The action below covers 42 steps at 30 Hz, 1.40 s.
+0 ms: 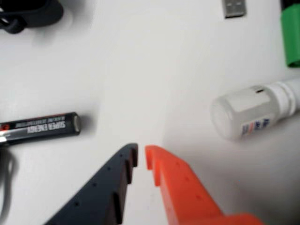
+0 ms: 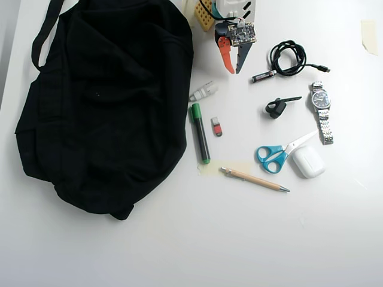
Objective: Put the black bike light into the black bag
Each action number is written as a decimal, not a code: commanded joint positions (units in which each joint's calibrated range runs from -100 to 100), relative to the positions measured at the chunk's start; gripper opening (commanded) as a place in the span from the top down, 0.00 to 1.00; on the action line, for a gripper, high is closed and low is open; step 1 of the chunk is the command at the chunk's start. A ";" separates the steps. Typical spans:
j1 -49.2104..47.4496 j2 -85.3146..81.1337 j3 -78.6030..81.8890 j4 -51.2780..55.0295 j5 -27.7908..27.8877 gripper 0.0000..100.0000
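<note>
The black bike light [image 2: 276,108], a small black lump with a thin strap pointing right, lies on the white table right of centre in the overhead view. In the wrist view it shows at the top left corner [image 1: 29,13]. The big black bag [image 2: 108,101] fills the left half of the overhead view, its strap at the top left. My gripper [image 2: 234,72] hangs near the top centre, between bag and light, well apart from both. Its orange and dark fingers meet almost tip to tip [image 1: 140,152] with nothing between them.
A battery [image 1: 42,127] and coiled black cable [image 2: 288,58] lie near the gripper. A white bottle [image 1: 248,112], green-capped marker [image 2: 199,133] and USB stick [image 2: 216,127] sit beside the bag. Watch [image 2: 322,110], scissors [image 2: 278,154], white case [image 2: 307,161] and pen [image 2: 254,179] lie right.
</note>
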 commanded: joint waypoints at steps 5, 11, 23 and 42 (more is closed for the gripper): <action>-0.32 -1.09 0.46 -2.44 0.17 0.97; -0.32 -1.09 0.46 -8.65 -0.41 0.97; -10.04 -0.26 -10.59 -15.36 -4.08 0.97; -11.69 25.22 -30.09 -30.09 -1.56 0.95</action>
